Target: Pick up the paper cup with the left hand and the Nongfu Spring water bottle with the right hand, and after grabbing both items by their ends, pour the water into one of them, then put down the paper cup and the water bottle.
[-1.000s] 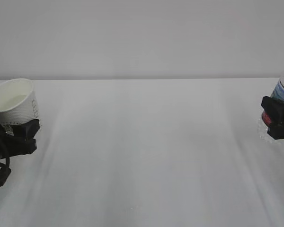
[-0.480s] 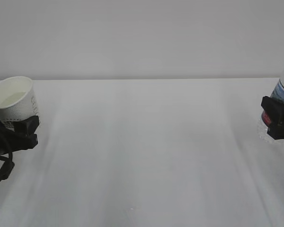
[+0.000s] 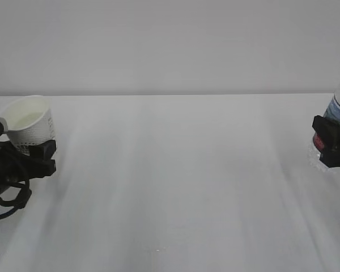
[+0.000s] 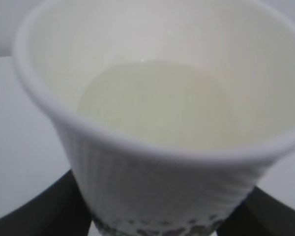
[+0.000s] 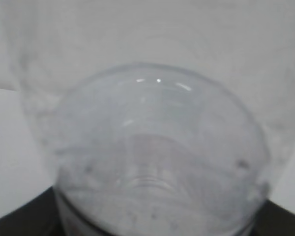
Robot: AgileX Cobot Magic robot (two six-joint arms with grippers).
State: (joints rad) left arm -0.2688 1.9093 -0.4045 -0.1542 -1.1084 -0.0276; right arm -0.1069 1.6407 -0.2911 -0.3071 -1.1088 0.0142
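Grippers are both holding their loads: the left hand (image 3: 31, 158) is clamping the paper cup (image 3: 28, 124) low at far left; the right hand (image 3: 331, 148) is gripping the Nongfu Spring water bottle (image 3: 339, 113) at far right, apparently upright. Cup is thin and crushable, mouth tilting upward.

Exterior: clear plastic bottle with blue-and-red label (image 3: 338, 116) cut by right edge, top out of frame. Black right gripper (image 3: 332, 148) also clipped there. Left wrist: small white dimpled paper cup (image 4: 157, 128) soft-focus, base cropped, print unreadable. Right wrist: bottle blurred, fills frame; fingers barely visible in the bottom corners.
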